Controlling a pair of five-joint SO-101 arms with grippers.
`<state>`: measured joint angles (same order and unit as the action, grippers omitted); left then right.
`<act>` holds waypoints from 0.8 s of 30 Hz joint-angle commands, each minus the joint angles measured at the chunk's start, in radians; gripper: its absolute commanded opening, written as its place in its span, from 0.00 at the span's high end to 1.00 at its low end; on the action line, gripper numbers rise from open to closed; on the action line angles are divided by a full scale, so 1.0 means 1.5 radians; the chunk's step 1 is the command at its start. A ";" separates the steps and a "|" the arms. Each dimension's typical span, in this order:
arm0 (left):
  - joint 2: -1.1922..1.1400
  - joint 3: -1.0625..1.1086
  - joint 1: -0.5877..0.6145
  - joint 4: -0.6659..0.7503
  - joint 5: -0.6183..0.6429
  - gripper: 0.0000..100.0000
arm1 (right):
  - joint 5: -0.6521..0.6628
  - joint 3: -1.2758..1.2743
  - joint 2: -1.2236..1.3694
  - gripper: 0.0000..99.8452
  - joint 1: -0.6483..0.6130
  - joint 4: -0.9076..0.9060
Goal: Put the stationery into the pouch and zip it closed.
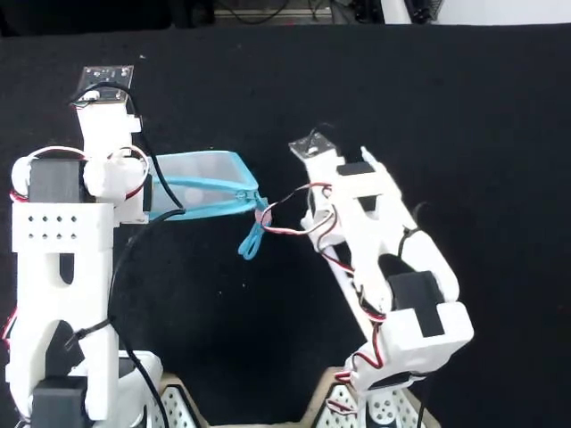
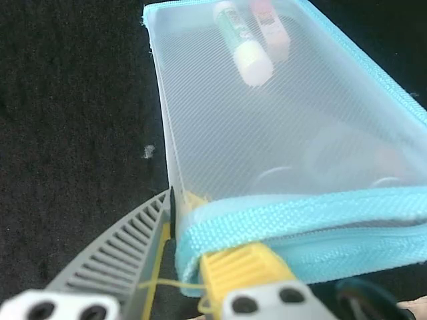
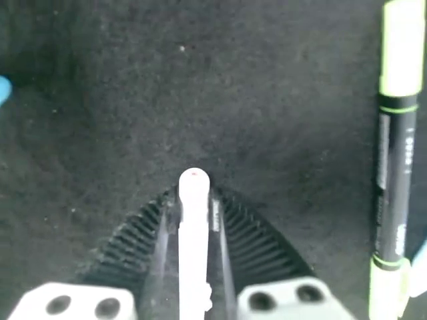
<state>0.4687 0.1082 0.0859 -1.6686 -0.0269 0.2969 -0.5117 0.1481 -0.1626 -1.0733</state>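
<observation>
Now the pouch (image 1: 201, 183), left of centre, is pinned by the left gripper (image 2: 179, 207); the white pen (image 3: 193, 230), clamped in the right gripper (image 3: 193, 190), should be aligned with its mouth.

Pale-blue mesh pouch (image 2: 220, 133); black table (image 1: 446, 107); yellow-green-capped marker (image 3: 393, 133)

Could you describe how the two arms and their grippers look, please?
The left arm and the right arm are blocky white plastic with black motors and thin red, white and black cables. The left gripper has one grey ribbed finger and one yellow finger. The right gripper has two dark ribbed fingers.
</observation>
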 commanded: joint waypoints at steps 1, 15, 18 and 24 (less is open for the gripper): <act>-0.002 0.009 -0.002 -0.002 0.009 0.97 | -0.005 0.031 0.036 0.97 -0.020 0.008; -0.003 0.009 -0.002 -0.002 0.009 0.97 | -0.007 0.129 0.144 0.86 -0.017 -0.074; -0.003 0.009 -0.002 -0.002 0.009 0.97 | -0.007 0.124 0.135 0.85 -0.017 -0.064; -0.003 0.009 -0.002 -0.001 0.009 0.97 | -0.007 0.048 0.054 0.95 0.021 0.006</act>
<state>0.4687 0.1082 0.0859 -1.6686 -0.0269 0.2954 -0.3644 0.3000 -0.1841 -1.1607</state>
